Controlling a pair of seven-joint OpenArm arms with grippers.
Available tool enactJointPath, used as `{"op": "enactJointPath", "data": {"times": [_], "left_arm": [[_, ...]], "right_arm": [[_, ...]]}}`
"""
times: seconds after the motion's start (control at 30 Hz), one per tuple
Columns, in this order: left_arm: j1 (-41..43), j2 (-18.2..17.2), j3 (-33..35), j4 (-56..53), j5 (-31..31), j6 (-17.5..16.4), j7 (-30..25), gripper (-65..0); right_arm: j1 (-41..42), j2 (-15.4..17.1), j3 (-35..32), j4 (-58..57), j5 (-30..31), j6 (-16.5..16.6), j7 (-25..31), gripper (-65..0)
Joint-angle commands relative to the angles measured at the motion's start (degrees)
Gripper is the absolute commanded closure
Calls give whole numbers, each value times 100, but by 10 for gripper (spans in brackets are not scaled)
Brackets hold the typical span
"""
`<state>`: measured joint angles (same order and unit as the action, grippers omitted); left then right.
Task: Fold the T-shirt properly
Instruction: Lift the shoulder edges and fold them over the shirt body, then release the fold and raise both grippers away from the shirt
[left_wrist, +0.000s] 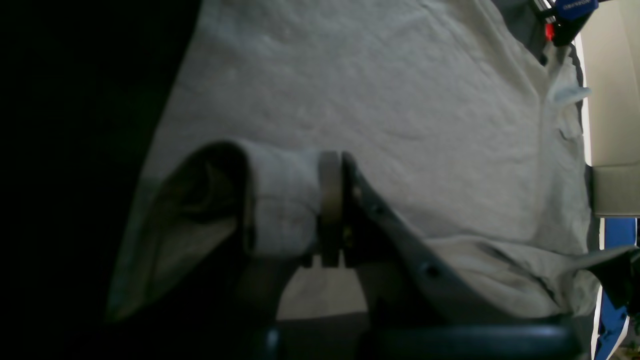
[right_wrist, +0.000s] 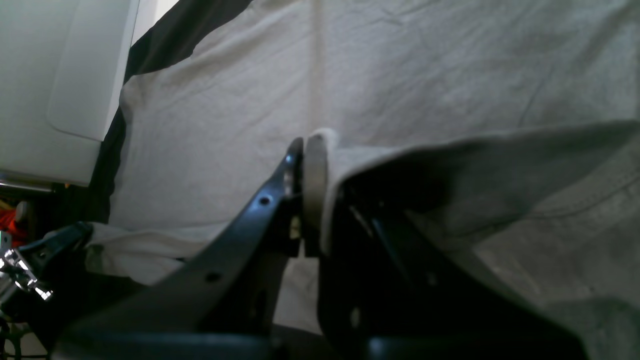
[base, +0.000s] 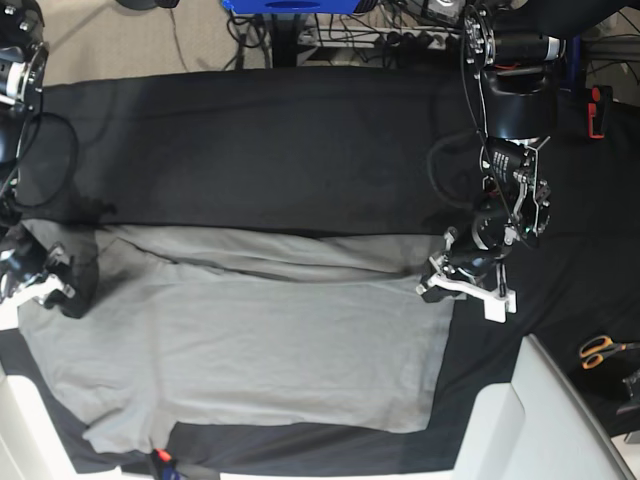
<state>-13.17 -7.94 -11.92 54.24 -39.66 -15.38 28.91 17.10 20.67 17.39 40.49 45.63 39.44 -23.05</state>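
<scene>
The T-shirt (base: 250, 350) lies spread across the near half of the table (base: 250, 150), which is draped in a black cloth. The light-grey fabric reaches from the left edge almost to the near right corner, and its far portion is doubled over into a long fold running left to right across the middle of the table.

The left tool (base: 447, 272) sits at the right end of that fold, toward the right edge of the table. In the left wrist view its fingers are pressed together on a rolled bunch of the shirt's fabric (left_wrist: 280, 200), which curls up off the flat cloth beneath.

The right tool (base: 52, 280) is at the left edge of the table, at the other end of the fold. In the right wrist view its fingers (right_wrist: 315, 180) are closed tightly on a raised edge of the T-shirt, and the lifted fabric drapes away to one side over the flat part.

A pair of orange-handled scissors (base: 600, 350) lies near the right edge, well apart from the shirt.
</scene>
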Motion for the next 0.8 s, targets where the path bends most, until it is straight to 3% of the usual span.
{"op": "enactJointPath", "data": {"times": [0.0, 0.13, 0.23, 0.37, 0.47, 0.57, 0.63, 0.7, 0.77], "left_arm": [[-112, -45, -16, 84, -82, -67, -135, 0], [-112, -45, -25, 84, -82, -67, -99, 0], [-112, -45, -60, 84, -82, -67, -99, -15], [-112, -71, -78, 101, -100, -67, -135, -367], [-138, -63, -342, 216, -109, -67, -117, -525], [-50, -36, -816, 682, -118, -76, -29, -541], [170, -36, -1045, 1130, -118, -76, 331, -540], [451, -71, -1107, 1622, -118, -76, 727, -540], [811, -80, -1098, 2027, -82, -84, 956, -540]], "right_arm": [[140, 100, 24, 78, 119, 56, 208, 0], [140, 92, 33, 78, 127, 56, 454, -36], [140, 100, 33, 105, 145, -28, 472, -165], [140, 83, 745, 122, 330, -19, 472, -384], [114, 13, 1413, 228, 620, -19, 454, -441], [-238, 21, 1800, 685, 778, -63, 437, -441], [-598, -14, 2090, 1125, 892, -142, 138, -444], [-959, -119, 2485, 1424, 1121, -555, -372, -440], [-1275, -304, 3022, 1476, 1376, -1241, -733, -440]]}}
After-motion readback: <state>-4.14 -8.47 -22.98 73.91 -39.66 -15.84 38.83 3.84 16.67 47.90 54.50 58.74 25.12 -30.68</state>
